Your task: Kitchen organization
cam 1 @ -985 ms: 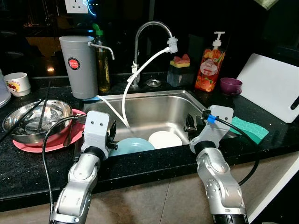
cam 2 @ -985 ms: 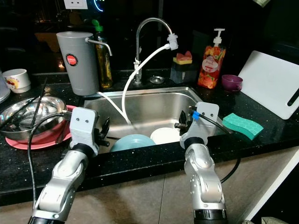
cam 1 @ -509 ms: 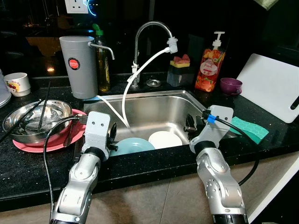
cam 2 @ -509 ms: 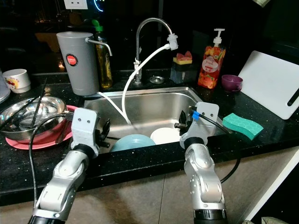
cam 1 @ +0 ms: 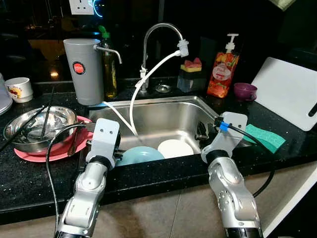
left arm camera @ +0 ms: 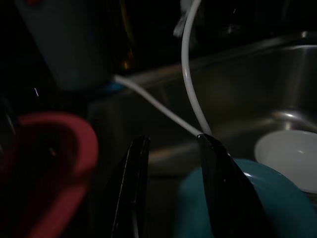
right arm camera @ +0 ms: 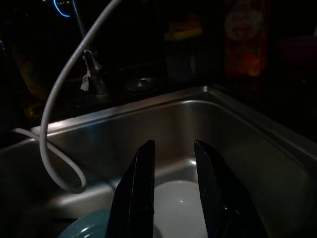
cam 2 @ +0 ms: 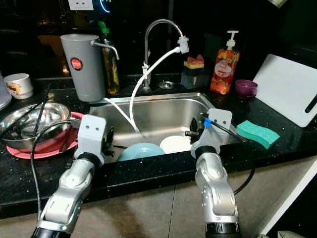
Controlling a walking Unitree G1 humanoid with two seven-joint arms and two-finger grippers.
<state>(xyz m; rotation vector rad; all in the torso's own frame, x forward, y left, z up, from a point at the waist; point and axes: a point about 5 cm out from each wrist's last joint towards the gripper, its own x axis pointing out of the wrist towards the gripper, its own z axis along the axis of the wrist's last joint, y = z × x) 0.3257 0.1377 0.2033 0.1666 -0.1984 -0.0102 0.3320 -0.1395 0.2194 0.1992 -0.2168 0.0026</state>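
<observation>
A teal bowl (cam 1: 140,154) and a white plate (cam 1: 174,148) lie side by side at the near end of the steel sink (cam 1: 168,115). My left gripper (left arm camera: 171,183) hovers at the sink's near-left edge, just above the teal bowl (left arm camera: 233,198), open with nothing between its fingers. My right gripper (right arm camera: 173,191) hangs over the sink's near-right corner, open and empty, pointing over the white plate (right arm camera: 178,203). On the counter to the left, a steel bowl (cam 1: 39,124) holding chopsticks rests on a red plate (cam 1: 29,152).
A faucet (cam 1: 148,44) with a white hose (cam 1: 133,99) loops into the sink. A grey canister (cam 1: 84,69), oil bottle (cam 1: 109,69), soap bottle (cam 1: 220,74), purple cup (cam 1: 244,90), green sponge (cam 1: 265,137), white cutting board (cam 1: 287,91) and white mug (cam 1: 20,89) ring the sink.
My left gripper has crept slightly to the right along the sink edge. The right arm and the dishes have stayed put.
</observation>
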